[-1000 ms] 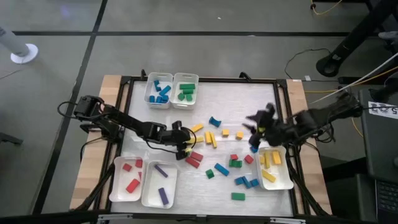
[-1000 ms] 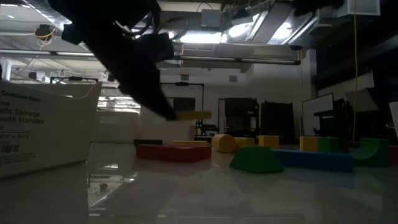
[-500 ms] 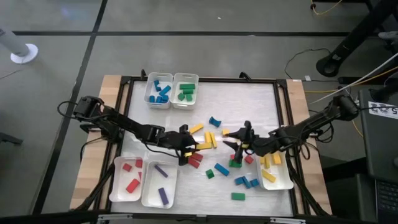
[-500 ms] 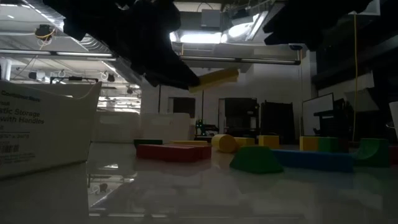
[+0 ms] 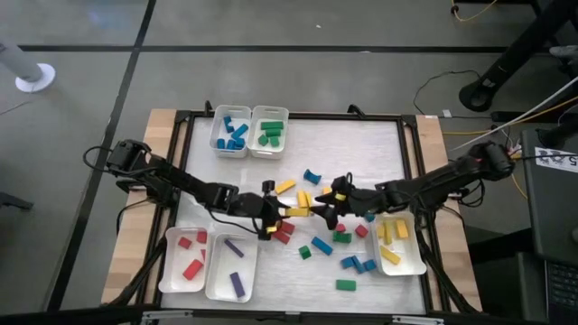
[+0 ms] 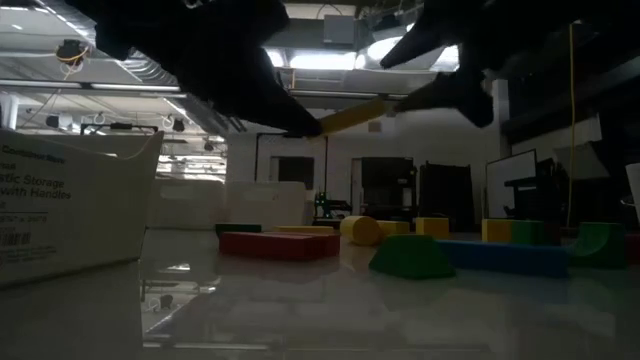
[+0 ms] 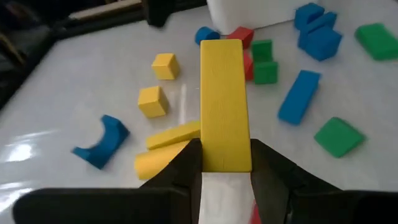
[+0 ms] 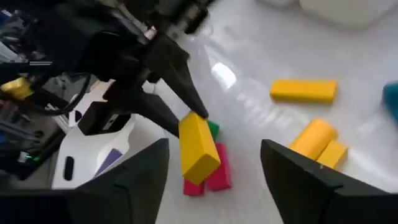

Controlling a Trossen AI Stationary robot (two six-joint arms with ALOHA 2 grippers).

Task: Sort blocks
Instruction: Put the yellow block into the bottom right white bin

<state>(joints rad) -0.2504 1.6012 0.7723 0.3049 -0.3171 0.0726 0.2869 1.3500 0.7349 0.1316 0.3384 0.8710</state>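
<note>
My left gripper (image 5: 278, 212) is shut on a long yellow block (image 7: 224, 99) and holds it in the air over the middle of the table. My right gripper (image 5: 327, 206) has its fingers (image 8: 134, 180) spread wide on either side of that block's free end (image 8: 198, 149); I see no touch there. Loose blocks lie flat on the table below: red bars (image 5: 284, 231), yellow pieces (image 5: 305, 199), a blue arch (image 5: 312, 176), green (image 5: 341, 237) and blue (image 5: 321, 246) ones. My left gripper pinches the yellow block's end nearest it (image 7: 225, 158), one finger on each narrow long side. The fingers come from the table's left and lie along the block, which sticks out ahead of them. It is lifted clear of the table, a little tilted in the low view.
White trays stand around the table: blue blocks (image 5: 230, 131) and green ones (image 5: 269, 129) at the far edge, red (image 5: 187, 257) and purple (image 5: 232, 268) at the near left, yellow (image 5: 397, 242) at the near right. A white tray wall (image 6: 70, 200) fills the low view's left.
My left gripper has raised the yellow block well clear of the table and tipped it out of level. My right gripper has come down from over the table beyond the yellow tray and gone toward the table's left, up to the block's free end.
</note>
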